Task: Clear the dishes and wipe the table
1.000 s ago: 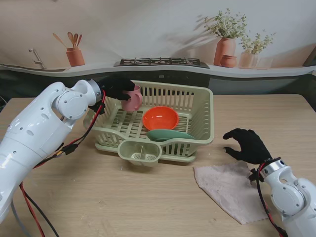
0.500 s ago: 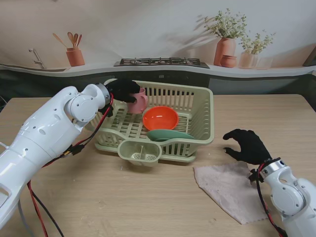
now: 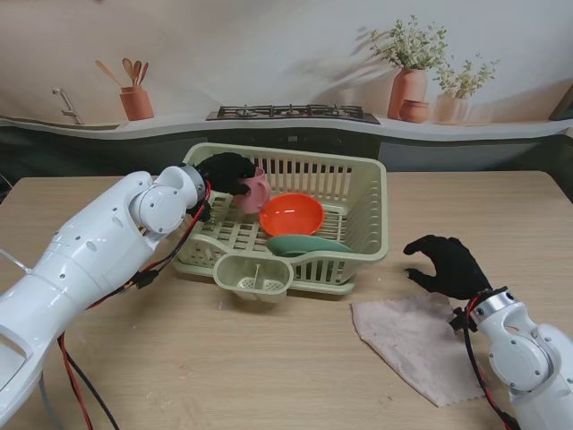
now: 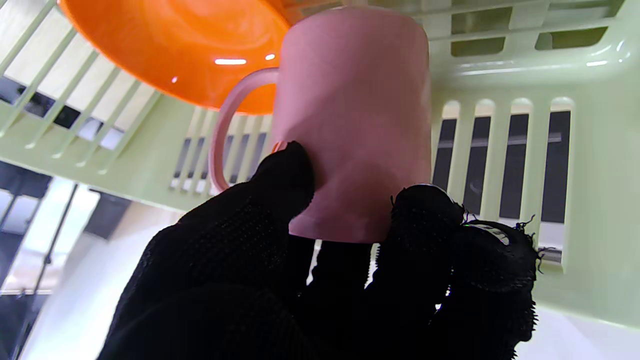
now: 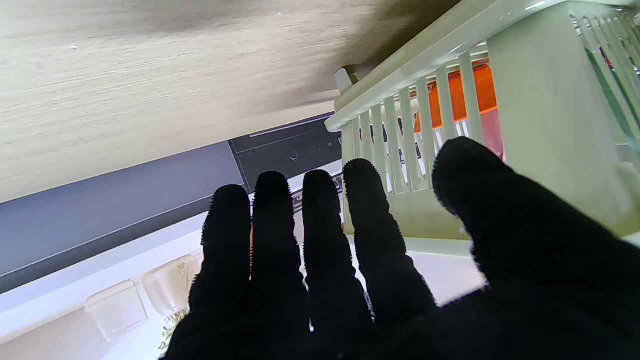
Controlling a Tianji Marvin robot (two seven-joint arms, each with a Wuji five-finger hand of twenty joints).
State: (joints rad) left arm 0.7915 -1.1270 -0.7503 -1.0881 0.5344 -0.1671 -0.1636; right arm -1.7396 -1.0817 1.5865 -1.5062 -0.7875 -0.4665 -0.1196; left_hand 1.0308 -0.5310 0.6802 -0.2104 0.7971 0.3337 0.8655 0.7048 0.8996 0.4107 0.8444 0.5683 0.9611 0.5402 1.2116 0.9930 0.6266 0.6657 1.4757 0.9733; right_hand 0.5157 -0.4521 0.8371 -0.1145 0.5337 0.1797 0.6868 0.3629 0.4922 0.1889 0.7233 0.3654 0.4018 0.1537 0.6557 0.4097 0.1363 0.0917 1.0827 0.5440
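Note:
My left hand (image 3: 224, 172) is shut on a pink mug (image 3: 253, 191), holding it low inside the pale green dish basket (image 3: 369, 210) at its far left corner. In the left wrist view the black fingers (image 4: 280, 200) pinch the pink mug (image 4: 355, 115) by its rim end, handle toward the orange bowl (image 4: 165, 45). The orange bowl (image 3: 291, 214) and a green plate (image 3: 304, 245) lie in the basket. My right hand (image 3: 446, 264) hovers open over the table just beyond the beige cloth (image 3: 416, 345). The right wrist view shows spread fingers (image 5: 320, 235) and the basket's side (image 5: 540, 125).
A cutlery cup (image 3: 254, 276) hangs on the basket's near side. Red and black cables (image 3: 134, 264) trail from my left arm. The counter behind carries a stove (image 3: 294, 113), plant pots (image 3: 407, 90) and a utensil jar (image 3: 136, 100).
My left hand has carried the pink mug down and slightly right, lower into the basket beside the orange bowl. The right hand has stayed where it was.

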